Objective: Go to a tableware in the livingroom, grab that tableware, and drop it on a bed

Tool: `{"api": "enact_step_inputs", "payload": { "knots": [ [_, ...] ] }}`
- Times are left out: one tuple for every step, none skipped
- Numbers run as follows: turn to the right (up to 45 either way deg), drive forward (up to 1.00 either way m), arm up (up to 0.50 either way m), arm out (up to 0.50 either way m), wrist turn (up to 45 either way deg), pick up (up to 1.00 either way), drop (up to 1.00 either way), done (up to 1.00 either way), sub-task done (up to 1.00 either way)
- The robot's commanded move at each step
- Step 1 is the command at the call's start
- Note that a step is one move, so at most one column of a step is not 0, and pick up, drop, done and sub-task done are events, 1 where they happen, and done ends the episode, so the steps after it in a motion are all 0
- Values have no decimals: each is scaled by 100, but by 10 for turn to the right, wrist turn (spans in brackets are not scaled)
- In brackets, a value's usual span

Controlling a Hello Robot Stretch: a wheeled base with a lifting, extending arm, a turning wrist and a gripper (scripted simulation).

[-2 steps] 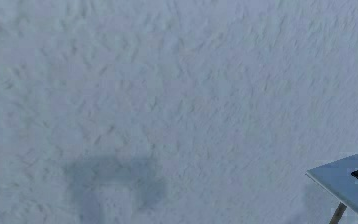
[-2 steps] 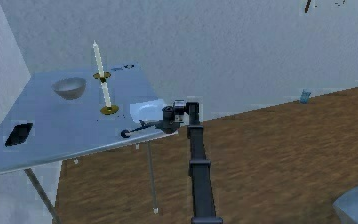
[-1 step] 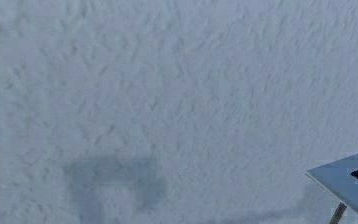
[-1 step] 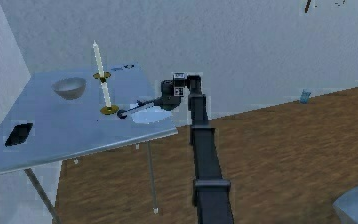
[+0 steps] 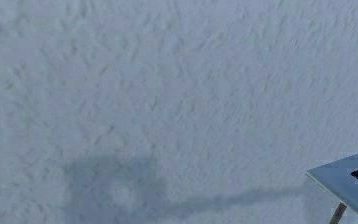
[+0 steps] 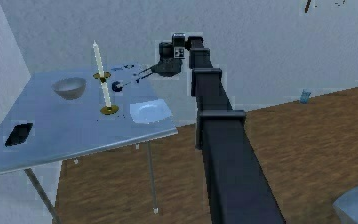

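Observation:
A pale blue-grey table (image 6: 77, 135) on thin metal legs stands at the arm side view's left. On it are a grey bowl (image 6: 69, 87) near the far edge, two white candles in gold holders (image 6: 103, 82) and a pale shallow plate (image 6: 147, 110) near the right corner. My dark arm (image 6: 222, 130) rises from the bottom edge and reaches over the table. The gripper (image 6: 129, 72) points left, close by the candles and above the plate. I cannot tell whether it holds anything. The table's corner (image 5: 342, 180) also shows at the forward view's bottom right.
A flat black phone-like thing (image 6: 19, 134) lies near the table's front left. A textured pale wall (image 5: 167, 90) stands close ahead. Wooden floor (image 6: 297, 140) stretches right of the table, with a small blue object (image 6: 305, 97) at the far wall's foot.

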Motion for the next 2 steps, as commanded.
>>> {"api": "enact_step_inputs", "payload": {
  "knots": [
    [0, 0, 0, 0, -450, 0, 0, 0, 0],
    [0, 0, 0, 0, -300, 0, 0, 0, 0]
  ]
}}
